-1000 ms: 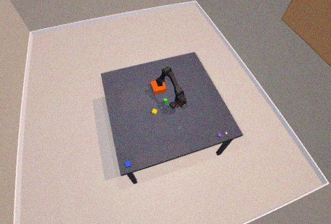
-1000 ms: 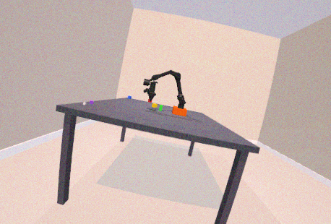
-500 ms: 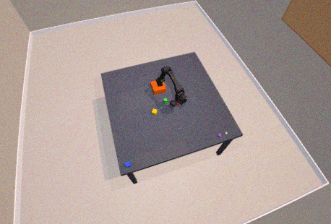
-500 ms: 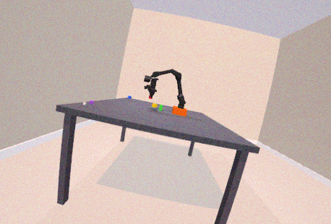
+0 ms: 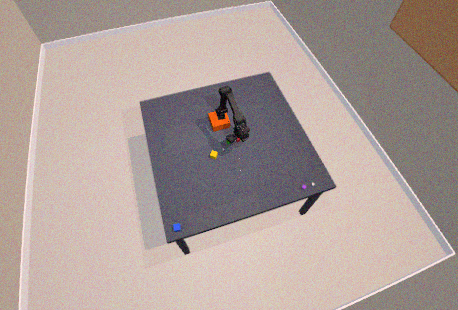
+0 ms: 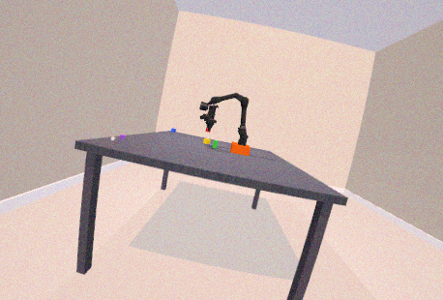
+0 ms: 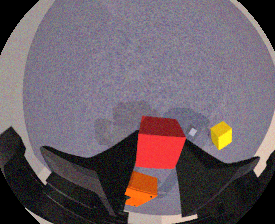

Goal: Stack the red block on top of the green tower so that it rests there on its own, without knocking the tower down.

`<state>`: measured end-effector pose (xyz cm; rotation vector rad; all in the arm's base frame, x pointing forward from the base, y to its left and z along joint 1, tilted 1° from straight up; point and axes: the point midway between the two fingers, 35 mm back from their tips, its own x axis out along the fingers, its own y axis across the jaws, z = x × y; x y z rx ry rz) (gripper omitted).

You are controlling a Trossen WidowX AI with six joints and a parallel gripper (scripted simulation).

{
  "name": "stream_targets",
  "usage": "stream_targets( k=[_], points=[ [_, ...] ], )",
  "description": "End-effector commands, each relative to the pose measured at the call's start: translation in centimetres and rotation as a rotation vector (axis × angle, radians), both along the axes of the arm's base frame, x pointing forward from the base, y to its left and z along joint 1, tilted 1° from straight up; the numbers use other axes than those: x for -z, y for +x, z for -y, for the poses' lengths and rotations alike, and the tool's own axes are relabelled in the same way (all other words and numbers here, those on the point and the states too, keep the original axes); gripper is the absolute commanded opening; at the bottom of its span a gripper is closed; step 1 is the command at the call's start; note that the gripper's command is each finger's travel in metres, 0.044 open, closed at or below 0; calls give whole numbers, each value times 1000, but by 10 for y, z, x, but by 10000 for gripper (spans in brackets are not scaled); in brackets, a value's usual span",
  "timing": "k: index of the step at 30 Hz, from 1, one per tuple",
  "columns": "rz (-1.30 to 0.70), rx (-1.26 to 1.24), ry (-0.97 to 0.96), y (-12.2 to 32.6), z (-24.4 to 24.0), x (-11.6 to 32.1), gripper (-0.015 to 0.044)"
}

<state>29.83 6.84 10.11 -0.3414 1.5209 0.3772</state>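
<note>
Hand [image 6: 208, 127] clenched on red block [image 7: 160, 143], raised above green tower [image 6: 215, 144].

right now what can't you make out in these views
- Green tower: hidden in the wrist view behind the red block clamped in the gripper; a few pixels elsewhere, so its height is unreadable.
- Block-to-tower alignment: too small in the top view, partly under the arm.
- Purple block and white block: mere specks.

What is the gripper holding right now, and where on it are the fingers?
The gripper holds the red block, lifted off the table. The fingers press on its two opposite side faces, left and right in the wrist view.
</note>
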Motion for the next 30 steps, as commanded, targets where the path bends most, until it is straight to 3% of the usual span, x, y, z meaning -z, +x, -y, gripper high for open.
stream_targets(
  k=[1, 16, 30],
  points=[
    [0, -4, -6, -14, 14, 1, 0],
    [-3, -3, -8, -70, 52, 10, 0],
    [-4, -4, -9, -75, 51, 38, 0]
  ],
)
